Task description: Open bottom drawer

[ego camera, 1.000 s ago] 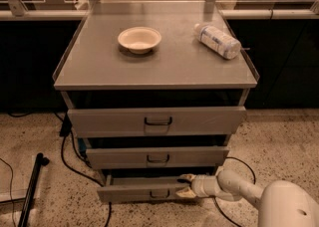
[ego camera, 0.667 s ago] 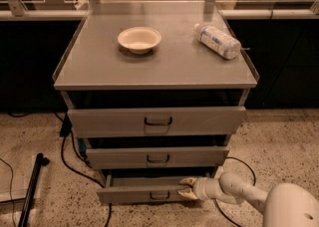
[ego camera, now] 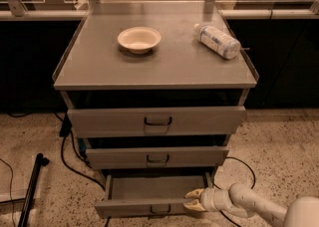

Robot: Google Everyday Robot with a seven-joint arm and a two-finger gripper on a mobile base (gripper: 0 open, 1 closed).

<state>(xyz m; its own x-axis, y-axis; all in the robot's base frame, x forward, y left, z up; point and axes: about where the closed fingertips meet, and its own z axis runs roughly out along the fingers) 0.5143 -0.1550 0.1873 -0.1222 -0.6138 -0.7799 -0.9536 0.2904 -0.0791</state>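
The bottom drawer [ego camera: 149, 207] is the lowest and narrowest grey front of the cabinet. It stands pulled out and its shallow grey tray [ego camera: 154, 188] shows empty. Its small dark handle [ego camera: 160, 210] sits at the centre of the front. My gripper [ego camera: 192, 200] is at the drawer's right front corner, fingers pale and spread apart, one above and one below, at the drawer's edge. The white arm [ego camera: 259, 207] reaches in from the lower right.
The middle drawer [ego camera: 157, 157] and the top drawer [ego camera: 157, 120] stand slightly out. A white bowl [ego camera: 139, 39] and a lying plastic bottle [ego camera: 217, 41] rest on the cabinet top [ego camera: 154, 66]. Black cables [ego camera: 70, 156] run on the floor at left; a dark pole [ego camera: 31, 190] lies there.
The bottom drawer has come further out, showing more of its tray. My gripper has moved with its right front corner toward the camera.
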